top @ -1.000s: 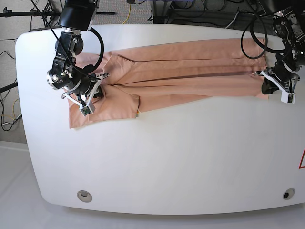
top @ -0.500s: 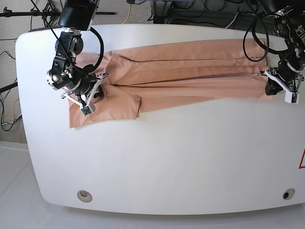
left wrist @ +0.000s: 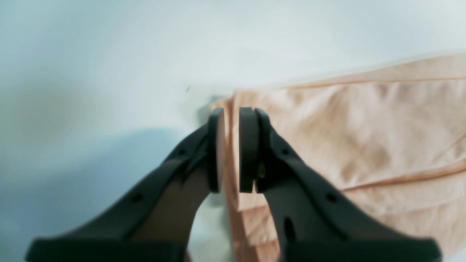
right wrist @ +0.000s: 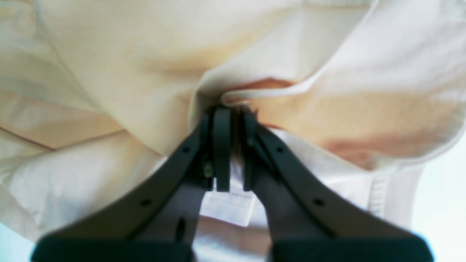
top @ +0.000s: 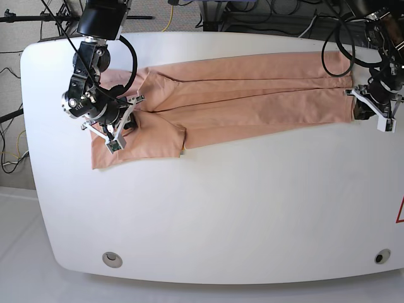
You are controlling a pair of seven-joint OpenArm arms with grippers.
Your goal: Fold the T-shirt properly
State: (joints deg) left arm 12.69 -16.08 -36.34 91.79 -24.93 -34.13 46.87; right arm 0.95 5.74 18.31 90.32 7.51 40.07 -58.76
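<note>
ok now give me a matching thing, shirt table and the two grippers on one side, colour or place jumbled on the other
1 T-shirt
2 table
3 left gripper
4 right gripper

a white
b at the shirt's end, base view's right
c salmon-pink
d pinching bunched cloth, base view's left

Pairs: 1-c, 2-a, 3-b, 4-d

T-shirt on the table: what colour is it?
Salmon pink T-shirt, plain; clearest in the base view.
</note>
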